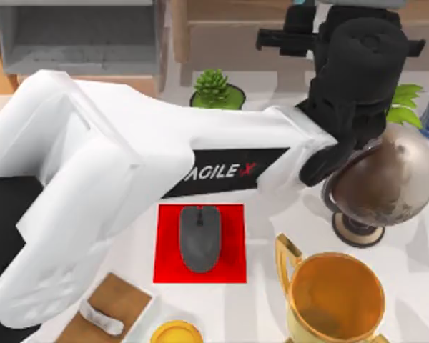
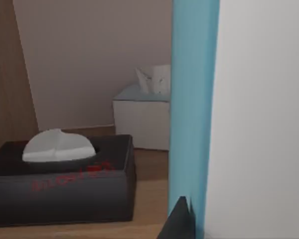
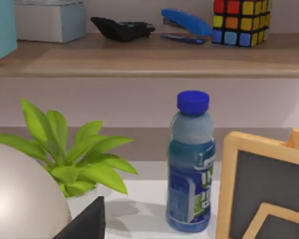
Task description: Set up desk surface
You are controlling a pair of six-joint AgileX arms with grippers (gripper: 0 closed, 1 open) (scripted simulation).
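while your left arm (image 1: 114, 186) stretched across the desk surface (image 1: 272, 236) from the top view's left toward the back right, its black wrist sat above the globe (image 1: 386, 179), near the wooden shelf unit (image 1: 222, 28). you could not tell how either gripper's fingers stood. from the left wrist view you saw a black tissue box (image 2: 65, 181) on a wooden board, a white tissue box (image 2: 142, 117) behind it, and a blue panel (image 2: 194, 99) close beside the camera. on the white tabletop lay a red mat (image 1: 232, 261) with a grey mouse (image 1: 200, 237) resting on it, a gold trophy (image 1: 336, 296) to its right and a small succulent (image 1: 216, 89) behind it. from the right wrist view you saw a blue-capped bottle (image 3: 191, 164) standing between a leafy plant (image 3: 70, 149) and a wood-framed board (image 3: 261, 189), and on the shelf above, 1 blue stapler (image 3: 184, 25) beside a colour cube (image 3: 241, 21).
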